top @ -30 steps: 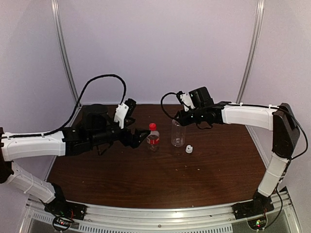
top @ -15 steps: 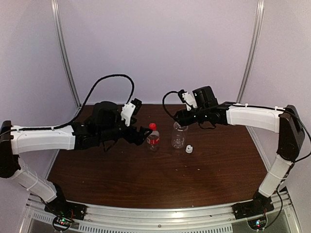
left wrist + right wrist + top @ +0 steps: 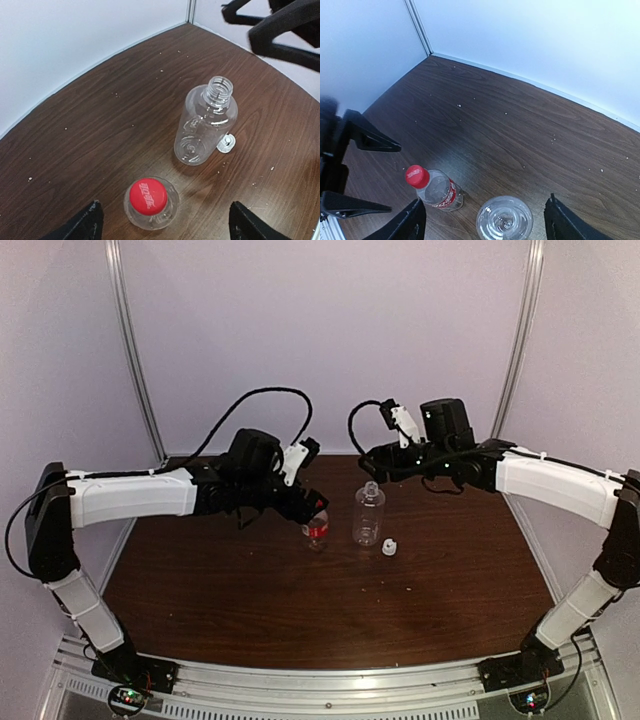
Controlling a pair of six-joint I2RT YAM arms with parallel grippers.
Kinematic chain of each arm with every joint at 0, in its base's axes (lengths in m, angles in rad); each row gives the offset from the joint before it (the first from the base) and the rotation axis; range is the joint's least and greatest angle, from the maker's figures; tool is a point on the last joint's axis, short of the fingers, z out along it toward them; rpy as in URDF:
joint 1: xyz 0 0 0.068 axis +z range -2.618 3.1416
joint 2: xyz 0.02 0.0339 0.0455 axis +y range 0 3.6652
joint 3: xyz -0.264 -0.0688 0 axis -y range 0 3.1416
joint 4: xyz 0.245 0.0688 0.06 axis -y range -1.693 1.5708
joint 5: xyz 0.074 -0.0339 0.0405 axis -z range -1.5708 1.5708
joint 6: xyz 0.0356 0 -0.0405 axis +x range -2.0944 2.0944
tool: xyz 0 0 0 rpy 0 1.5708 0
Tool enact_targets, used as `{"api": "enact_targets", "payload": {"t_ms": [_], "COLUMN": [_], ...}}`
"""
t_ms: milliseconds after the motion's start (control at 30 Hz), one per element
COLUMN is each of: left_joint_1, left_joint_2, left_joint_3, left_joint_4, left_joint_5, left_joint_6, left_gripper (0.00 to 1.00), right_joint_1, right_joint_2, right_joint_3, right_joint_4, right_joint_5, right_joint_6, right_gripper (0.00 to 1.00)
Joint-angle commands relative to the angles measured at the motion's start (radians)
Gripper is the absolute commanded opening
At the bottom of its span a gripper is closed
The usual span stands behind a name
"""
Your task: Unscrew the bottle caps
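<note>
The short bottle (image 3: 317, 531) with a red label stands upright with its red cap (image 3: 148, 194) screwed on. My left gripper (image 3: 311, 502) hovers just above it, open, its fingertips (image 3: 91, 221) wide on either side of the cap without touching it. To its right stands the taller clear bottle (image 3: 368, 516), its neck (image 3: 220, 89) open. The white cap (image 3: 389, 548) lies on the table beside that bottle's base. My right gripper (image 3: 376, 456) hangs open above and behind the taller bottle (image 3: 504, 218) and holds nothing. The red cap (image 3: 417, 176) also shows in the right wrist view.
The brown wooden table (image 3: 300, 610) is flecked with small white crumbs. Pale walls with a metal corner post (image 3: 420, 27) close off the back and sides. The two grippers are close together over the bottles, and the left one's fingers (image 3: 367, 139) show in the right wrist view.
The left arm has swung right and down until its gripper is over the red cap. The right gripper has opened and lifted away from the taller bottle's neck.
</note>
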Motion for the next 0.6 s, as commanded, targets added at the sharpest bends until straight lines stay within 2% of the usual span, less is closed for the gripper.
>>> {"api": "enact_targets", "payload": {"t_ms": [0,100,133,333,567], "left_joint_1": [0.03,0.041,0.045,0.05,0.054], "left_joint_2": [0.075,0.122,0.141,0.18,0.209], "left_joint_3": [0.098,0.137,0.15,0.17,0.187], "left_joint_4": [-0.091,-0.124,-0.126,-0.127,-0.103], "left_joint_5": [0.037,0.051,0.059,0.075,0.089], "left_joint_6": [0.039,0.04,0.04,0.053,0.054], "left_gripper": [0.86,0.81,0.75,0.65,0.61], "right_joint_1": [-0.001,-0.002,-0.002,-0.001,-0.002], "right_joint_2": [-0.073,-0.102,-0.118,-0.13,-0.152], "right_joint_3": [-0.038,-0.058,-0.068,-0.086,-0.113], "right_joint_4": [0.001,0.006,0.004,0.003,-0.002], "right_joint_5": [-0.017,-0.02,-0.024,-0.031,-0.036], "right_joint_6": [0.022,0.031,0.032,0.04,0.048], "right_gripper": [0.82,0.82,0.82,0.82,0.82]}}
